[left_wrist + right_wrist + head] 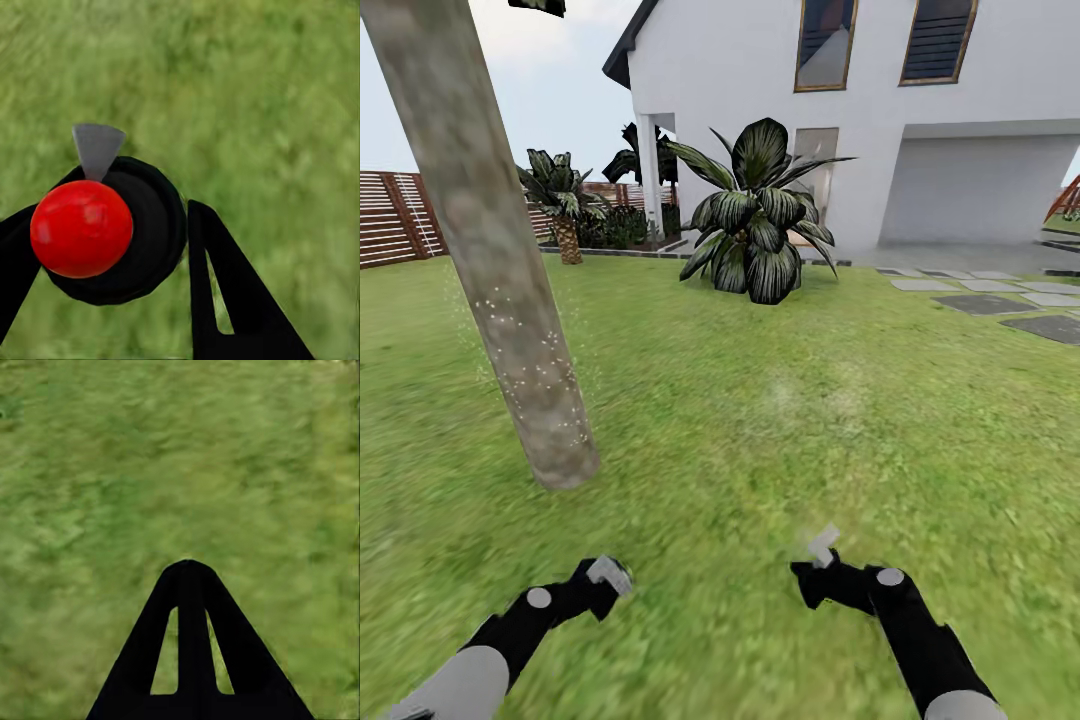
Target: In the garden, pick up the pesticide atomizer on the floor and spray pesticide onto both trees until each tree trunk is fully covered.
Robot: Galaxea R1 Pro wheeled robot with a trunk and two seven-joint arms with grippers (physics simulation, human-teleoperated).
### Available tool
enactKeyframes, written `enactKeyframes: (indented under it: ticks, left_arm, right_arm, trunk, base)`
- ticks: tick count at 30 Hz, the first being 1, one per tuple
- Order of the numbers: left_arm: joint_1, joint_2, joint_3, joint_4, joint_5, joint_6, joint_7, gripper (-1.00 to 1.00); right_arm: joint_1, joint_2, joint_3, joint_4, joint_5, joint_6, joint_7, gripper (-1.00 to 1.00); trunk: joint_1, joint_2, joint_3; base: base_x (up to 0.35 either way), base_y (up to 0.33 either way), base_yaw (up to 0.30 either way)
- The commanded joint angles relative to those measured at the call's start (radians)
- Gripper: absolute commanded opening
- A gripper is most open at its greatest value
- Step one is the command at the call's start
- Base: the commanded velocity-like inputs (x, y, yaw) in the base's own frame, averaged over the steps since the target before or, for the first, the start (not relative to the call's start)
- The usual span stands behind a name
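Note:
A thick leaning grey-brown tree trunk (510, 300) rises from the lawn at the left. Fine white specks of pesticide (535, 345) dot its lower part. My left gripper (608, 582) hangs low over the grass, right of the trunk's base and apart from it. In the left wrist view this left gripper (105, 229) is shut on the pesticide atomizer (146, 225), a round black body with a red ball top and a grey nozzle. In the head view the atomizer is almost hidden. My right gripper (815, 568) (187, 568) is shut and holds nothing.
Green lawn (780, 420) stretches ahead. A dark broad-leaved plant (755, 220) stands before the white house (860, 110). A short palm (565, 215) and the brown slat fence (395, 215) are at the far left. Grey stepping stones (1000, 300) lie at the right.

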Motion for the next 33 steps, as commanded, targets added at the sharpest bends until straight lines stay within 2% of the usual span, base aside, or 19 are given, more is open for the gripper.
enactKeyframes:
  ticks: [1,2,3,4,5,7,8,10,12,13,15,17,19,20,22,24,27,30,33]
  left_arm:
    - [0.001,-0.002,0.067,0.060,0.007,-0.006,0.069,-1.00]
    - [0.003,-0.002,0.111,0.127,0.014,-0.007,0.148,-1.00]
    - [0.004,-0.002,0.143,0.182,0.025,-0.008,0.223,-1.00]
    - [0.006,-0.003,0.162,0.224,0.041,-0.008,0.286,-1.00]
    - [0.011,-0.004,0.172,0.251,0.068,-0.009,0.336,-1.00]
    - [0.024,-0.016,0.181,0.276,0.145,-0.006,0.389,-1.00]
    - [0.039,-0.023,0.182,0.278,0.162,-0.005,0.398,-1.00]
    - [0.059,-0.035,0.183,0.280,0.175,-0.004,0.457,-1.00]
    - [0.071,-0.048,0.183,0.283,0.180,-0.004,0.573,-1.00]
    - [0.097,-0.054,0.182,0.281,0.181,-0.007,0.622,-1.00]
    - [0.130,-0.064,0.176,0.279,0.170,-0.008,0.666,-1.00]
    - [0.141,-0.068,0.174,0.279,0.162,-0.005,0.677,-1.00]
    - [0.152,-0.066,0.182,0.279,0.174,-0.006,0.683,-1.00]
    - [0.154,-0.068,0.190,0.280,0.228,-0.016,0.681,-1.00]
    - [0.176,-0.065,0.198,0.280,0.301,-0.023,0.674,-1.00]
    - [0.203,-0.061,0.200,0.278,0.336,-0.025,0.671,-1.00]
    - [0.217,-0.057,0.201,0.278,0.345,-0.025,0.674,-1.00]
    - [0.256,-0.051,0.201,0.266,0.348,-0.027,0.679,-1.00]
    - [0.264,-0.043,0.201,0.263,0.350,-0.027,0.682,-1.00]
  right_arm:
    - [0.000,0.003,-0.140,0.045,-0.001,-0.003,-0.040,-1.00]
    - [0.000,0.004,-0.238,0.082,0.000,-0.026,-0.067,-1.00]
    - [0.001,0.004,-0.313,0.103,0.000,-0.057,-0.087,-1.00]
    - [0.004,0.004,-0.371,0.114,0.001,-0.088,-0.113,-1.00]
    - [0.011,0.003,-0.411,0.119,0.002,-0.114,-0.166,-1.00]
    - [0.034,0.002,-0.447,0.125,0.002,-0.142,-0.303,-1.00]
    - [0.048,-0.001,-0.453,0.125,0.002,-0.145,-0.337,1.00]
    - [0.088,-0.003,-0.478,0.126,0.002,-0.161,-0.362,1.00]
    - [0.122,0.000,-0.499,0.130,0.003,-0.221,-0.367,1.00]
    - [0.130,0.000,-0.503,0.141,0.005,-0.242,-0.367,1.00]
    - [0.135,-0.001,-0.506,0.198,0.006,-0.259,-0.367,1.00]
    - [0.137,0.000,-0.505,0.252,0.007,-0.265,-0.368,1.00]
    - [0.137,0.000,-0.504,0.274,0.008,-0.267,-0.368,1.00]
    - [0.137,-0.001,-0.505,0.274,0.007,-0.266,-0.369,1.00]
    - [0.137,-0.002,-0.506,0.274,0.007,-0.266,-0.369,1.00]
    - [0.137,-0.002,-0.507,0.275,0.006,-0.266,-0.370,1.00]
    - [0.137,-0.005,-0.509,0.274,0.005,-0.267,-0.371,1.00]
    - [0.137,-0.010,-0.509,0.279,0.005,-0.267,-0.372,1.00]
    - [0.137,-0.011,-0.509,0.284,0.005,-0.267,-0.372,1.00]
  trunk:
    - [0.000,-0.001,-0.001]
    - [0.000,-0.001,-0.001]
    - [0.000,-0.001,-0.001]
    - [0.000,-0.001,-0.001]
    - [0.000,-0.001,-0.001]
    - [0.000,-0.001,-0.001]
    - [0.000,-0.001,-0.001]
    - [0.000,-0.001,-0.001]
    - [0.000,-0.001,-0.001]
    - [0.000,-0.001,-0.001]
    - [0.000,-0.001,-0.001]
    - [0.000,-0.001,-0.001]
    - [0.000,-0.001,-0.001]
    - [0.000,-0.001,-0.001]
    - [0.000,-0.001,-0.001]
    - [0.000,-0.001,-0.001]
    - [0.000,-0.001,-0.001]
    - [0.000,-0.001,-0.001]
    - [0.000,-0.001,-0.001]
  base:
    - [0.000,0.000,0.000]
    - [0.000,0.000,0.000]
    - [0.000,0.000,0.000]
    - [0.000,0.000,0.000]
    - [0.000,0.000,0.000]
    - [0.000,0.000,0.000]
    - [0.000,0.000,0.000]
    - [0.000,0.000,0.000]
    - [0.000,0.000,0.000]
    - [0.000,0.000,0.000]
    - [0.000,0.000,0.000]
    - [0.000,0.000,0.000]
    - [0.000,0.000,0.000]
    - [0.000,0.000,0.000]
    - [0.000,0.000,-0.096]
    - [0.000,0.000,-0.223]
    - [0.000,0.000,-0.260]
    - [0.000,0.000,-0.268]
    - [0.000,0.000,-0.269]
